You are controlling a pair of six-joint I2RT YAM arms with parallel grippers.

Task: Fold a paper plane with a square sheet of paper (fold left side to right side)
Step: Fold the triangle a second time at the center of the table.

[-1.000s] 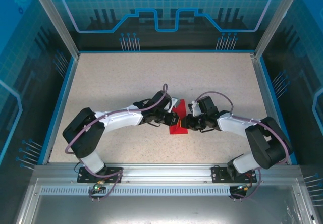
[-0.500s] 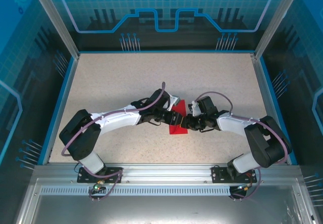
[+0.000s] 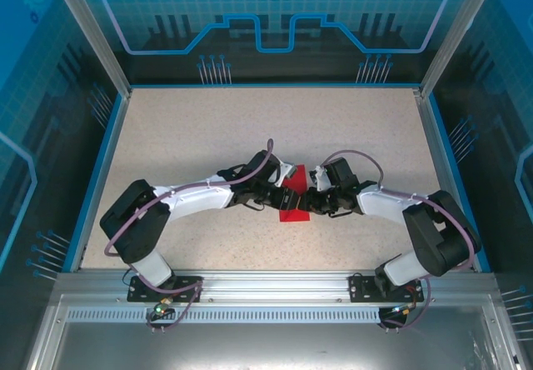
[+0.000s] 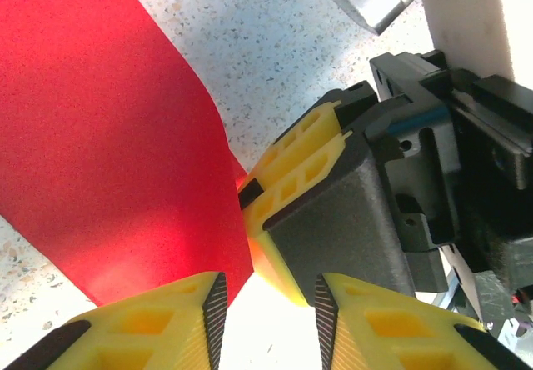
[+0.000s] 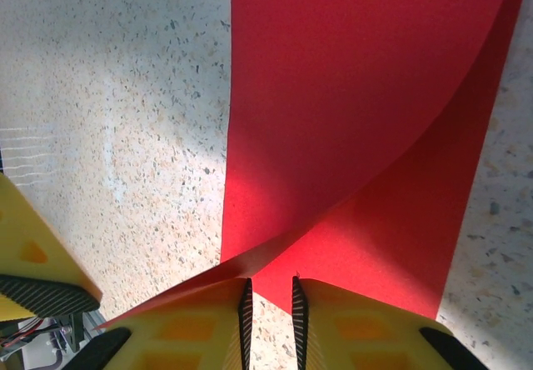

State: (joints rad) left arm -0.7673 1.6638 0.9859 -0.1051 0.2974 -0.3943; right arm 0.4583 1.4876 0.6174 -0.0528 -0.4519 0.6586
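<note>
The square sheet of paper [image 3: 291, 212] is bright red and lies mid-table between my two grippers, its left part curled up and over toward the right [image 5: 358, 95]. My left gripper [image 3: 282, 195] is open at the sheet's left edge. In the left wrist view the left gripper [image 4: 266, 291] has nothing between its pads, and the red sheet [image 4: 100, 137] sits just to their left. My right gripper [image 3: 310, 202] meets it from the right; its fingers [image 4: 304, 162] fill the middle of that view. The right gripper [image 5: 271, 291] has a narrow gap, with table showing through and the paper's layers crossing at its tips.
The speckled table [image 3: 250, 128] is bounded by a blue rim [image 3: 96, 178] and slanted metal posts [image 3: 92, 32] at the back corners. A metal rail [image 3: 266, 282] with both arm bases runs along the near edge. The two wrists stand almost touching.
The left gripper's jaws have come apart and the left arm has shifted slightly. The right arm and the red sheet have hardly moved.
</note>
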